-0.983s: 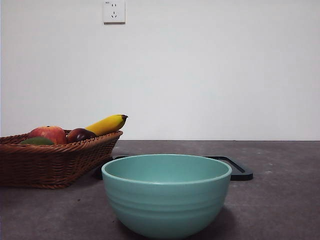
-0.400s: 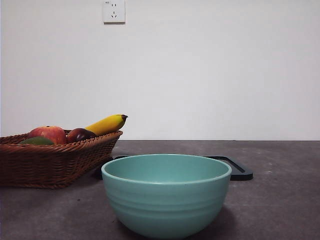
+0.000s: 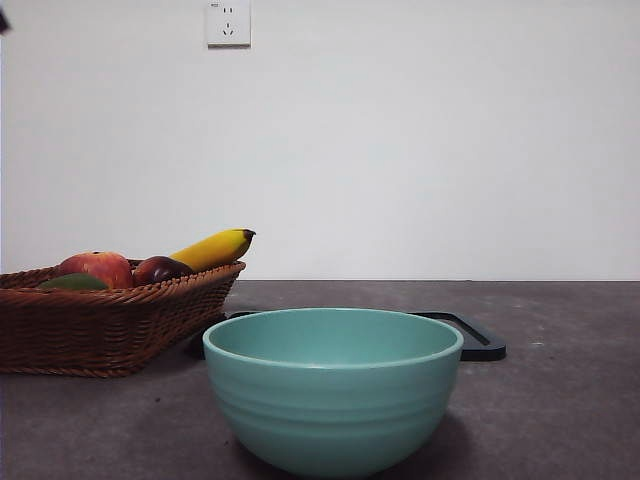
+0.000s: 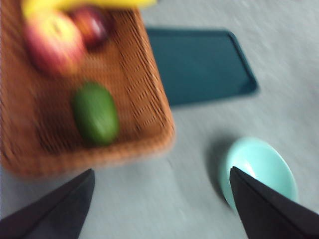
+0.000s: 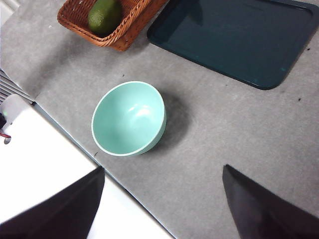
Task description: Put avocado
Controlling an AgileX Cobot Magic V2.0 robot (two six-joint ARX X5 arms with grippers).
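The avocado [image 4: 95, 113] is an olive-green fruit lying in the wicker basket [image 4: 149, 99], near its front rim. In the front view only a green sliver of the avocado [image 3: 72, 283] shows over the basket [image 3: 110, 325]. The right wrist view also shows the avocado [image 5: 104, 15]. My left gripper [image 4: 162, 170] hangs open high above the table, between basket and bowl, holding nothing; its picture is blurred. Well above the teal bowl [image 5: 129, 118], my right gripper [image 5: 163, 168] is open and holds nothing.
A red apple [image 3: 96, 268], a dark plum [image 3: 160, 269] and a banana [image 3: 215, 248] share the basket. The teal bowl [image 3: 333, 390] stands at the front centre. A flat dark tray [image 3: 480, 343] lies behind it. The table's edge [image 5: 75, 144] runs close to the bowl.
A small black tip has come into the top left corner of the front view. The basket, fruit, bowl and tray have not moved.
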